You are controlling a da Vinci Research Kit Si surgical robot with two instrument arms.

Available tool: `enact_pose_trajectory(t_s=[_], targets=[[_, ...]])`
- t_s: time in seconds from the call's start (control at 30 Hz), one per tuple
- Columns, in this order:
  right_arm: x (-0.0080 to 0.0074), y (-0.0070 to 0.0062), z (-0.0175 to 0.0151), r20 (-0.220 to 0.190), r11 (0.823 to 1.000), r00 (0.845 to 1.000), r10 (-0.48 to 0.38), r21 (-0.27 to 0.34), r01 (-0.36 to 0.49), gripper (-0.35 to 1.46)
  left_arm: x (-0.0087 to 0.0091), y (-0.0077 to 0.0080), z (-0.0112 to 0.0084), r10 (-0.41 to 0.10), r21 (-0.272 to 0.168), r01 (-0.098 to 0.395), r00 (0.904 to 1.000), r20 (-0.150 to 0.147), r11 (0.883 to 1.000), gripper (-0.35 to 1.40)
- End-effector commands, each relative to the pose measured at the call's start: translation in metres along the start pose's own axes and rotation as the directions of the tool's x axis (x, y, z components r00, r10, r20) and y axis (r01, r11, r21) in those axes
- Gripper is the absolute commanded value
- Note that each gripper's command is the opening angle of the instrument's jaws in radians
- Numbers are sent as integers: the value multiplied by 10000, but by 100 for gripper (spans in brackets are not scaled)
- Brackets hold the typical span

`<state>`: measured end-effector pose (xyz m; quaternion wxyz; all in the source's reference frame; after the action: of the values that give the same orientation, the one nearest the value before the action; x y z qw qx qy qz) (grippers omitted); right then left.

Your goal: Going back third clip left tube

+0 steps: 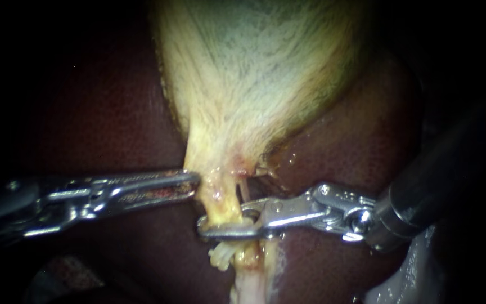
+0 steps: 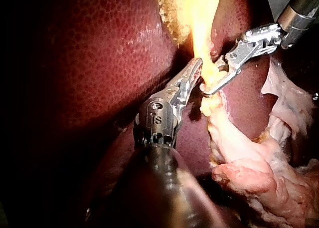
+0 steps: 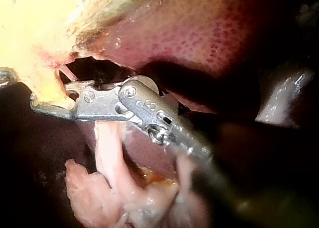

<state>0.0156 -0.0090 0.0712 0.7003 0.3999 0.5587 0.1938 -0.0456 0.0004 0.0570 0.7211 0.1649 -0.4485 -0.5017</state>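
Two instruments met at the tube – the narrow yellow stalk into which the pale gallbladder tapered, with dark red liver on either side. The left instrument lay nearly level, its jaws pressed together and holding nothing; their tip touched the tube's side just under the gallbladder's neck. The right instrument reached across lower down. Its jaws straddled the tube, one on each side and both touching it, so the tube was held between them with only its own thickness keeping them apart. Whether a clip sat inside those jaws could not be told, since metal and tissue merged there.

Past the right jaws small whitish clip ends stuck out from the tube's side, and the tube ran on as a pale band. A thin pinkish strand ran beside the tube, on the side of the right instrument's shaft, between the gallbladder's neck and the jaws.

The right wrist view showed yellow tissue filling the space between that instrument's jaws – the farther jaw hooked around it – and loose pink-white tissue lying under the shaft. The left wrist view showed both tips at the tube, the left one just nearer the gallbladder.
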Motion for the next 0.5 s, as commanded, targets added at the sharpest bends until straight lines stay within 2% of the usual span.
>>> enact_pose_trajectory(t_s=[0.03, 0.17, 0.2, 0.27, 0.33, 0.4, 0.5], targets=[[0, 0, 1, -5, 10000, 10000, 7, -12, -7, -35, 0, 0, 0, 1, -1, -1, 10000, 0, 10000, -35], [-1, 0, 2, -4, 10000, 10000, 2, -17, -2, -35, 0, 0, 0, 1, -1, -1, 10000, -1, 10000, -35], [-1, 0, 3, -6, 10000, 10000, 0, -24, 0, -15, 0, 0, 0, 0, -2, 0, 10000, 0, 10000, -35], [0, 1, 6, -9, 10000, 10000, -59, -39, 59, 10, 0, 0, 0, 0, -4, 0, 10000, 1, 10000, -35], [1, 2, 11, -6, 9986, 9986, -527, -60, 527, 37, 0, -1, -1, 0, -5, 0, 10000, 1, 10000, -35], [3, 3, 16, 8, 9950, 9951, -993, -54, 993, 47, 0, -2, -1, 0, -7, 0, 10000, 2, 10000, -35], [5, 4, 19, 12, 9909, 9910, -1342, -69, 1342, 53, 1, -2, -1, 2, -10, -2, 10000, 4, 10000, -35]])
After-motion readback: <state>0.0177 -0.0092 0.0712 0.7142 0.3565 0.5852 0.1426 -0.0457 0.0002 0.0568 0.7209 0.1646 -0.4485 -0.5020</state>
